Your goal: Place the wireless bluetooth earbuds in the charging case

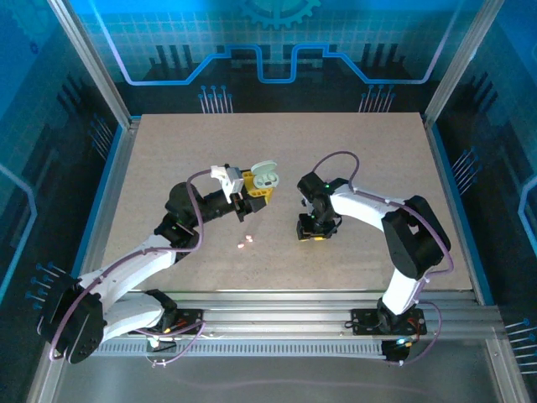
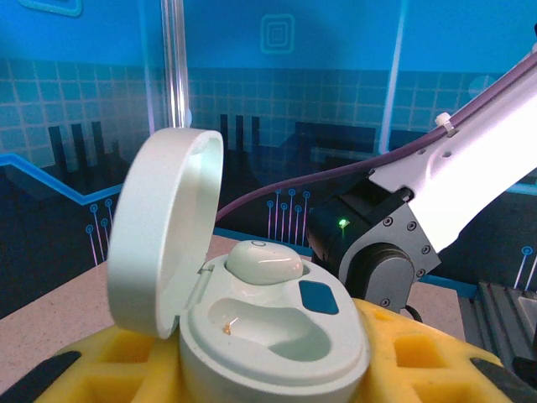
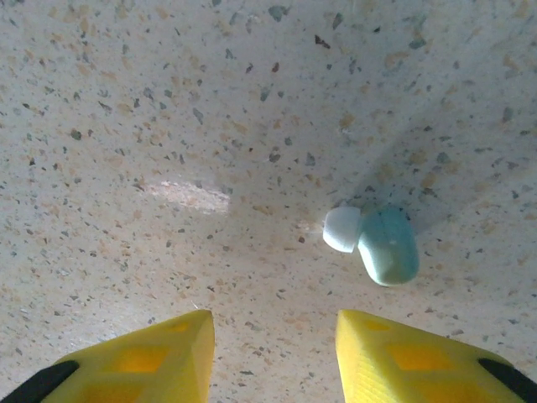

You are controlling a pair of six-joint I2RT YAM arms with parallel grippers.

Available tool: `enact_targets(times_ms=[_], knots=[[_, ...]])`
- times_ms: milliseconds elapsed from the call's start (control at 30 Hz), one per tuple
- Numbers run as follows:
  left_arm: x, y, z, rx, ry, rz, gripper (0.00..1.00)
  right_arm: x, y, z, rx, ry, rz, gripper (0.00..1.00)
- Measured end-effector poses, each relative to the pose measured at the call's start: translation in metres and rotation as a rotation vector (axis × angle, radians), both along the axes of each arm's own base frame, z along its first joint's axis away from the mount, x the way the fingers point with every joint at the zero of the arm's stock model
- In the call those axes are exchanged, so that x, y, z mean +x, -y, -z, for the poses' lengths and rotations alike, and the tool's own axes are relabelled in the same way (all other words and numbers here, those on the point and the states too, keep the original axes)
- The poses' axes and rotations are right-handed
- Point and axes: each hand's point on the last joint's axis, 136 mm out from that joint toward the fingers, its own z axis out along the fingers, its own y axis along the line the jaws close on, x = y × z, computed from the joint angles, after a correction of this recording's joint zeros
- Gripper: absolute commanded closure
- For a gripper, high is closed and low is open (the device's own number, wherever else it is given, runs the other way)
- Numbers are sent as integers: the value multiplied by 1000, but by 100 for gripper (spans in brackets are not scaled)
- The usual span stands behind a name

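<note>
Seemingly halfway: the left gripper [image 1: 255, 191] clamps the open charging case [image 2: 268, 336] with one earbud [image 2: 263, 262] seated, while the right gripper [image 3: 273, 336], spread open, hovers over the second earbud [image 3: 382, 243] at mid-right.

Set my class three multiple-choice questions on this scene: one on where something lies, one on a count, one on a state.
1. Where does the loose mint-green plastic earbud lie?
A. Inside the case's lid
B. On the speckled beige table, ahead of the right gripper
C. On top of an arm

2. How many earbuds sit in the pale mint-green oval charging case?
A. None
B. One
C. Two

3. How is the case's hinged lid?
A. Shut
B. Broken off, lying on the table
C. Swung open, standing up

Answers:
1 B, the right wrist view shows it on the table beyond the open gripper.
2 B, one seated earbud fills the far well and the near well is empty.
3 C, the lid stands raised at the case's left side.
</note>
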Motion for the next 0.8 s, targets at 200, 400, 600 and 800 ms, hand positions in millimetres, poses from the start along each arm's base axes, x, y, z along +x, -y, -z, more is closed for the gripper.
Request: enact_targets(times_ms=[200, 400, 600, 800], knots=[[1, 0, 2, 2, -4, 0, 73, 3, -1, 4, 3, 4, 9, 55], [1, 0, 2, 2, -4, 0, 73, 5, 2, 9, -7, -5, 20, 55], [1, 0, 2, 2, -4, 0, 73, 10, 9, 10, -23, 4, 36, 54], [2, 1, 3, 5, -9, 0, 73, 15, 13, 10, -26, 12, 52, 54]])
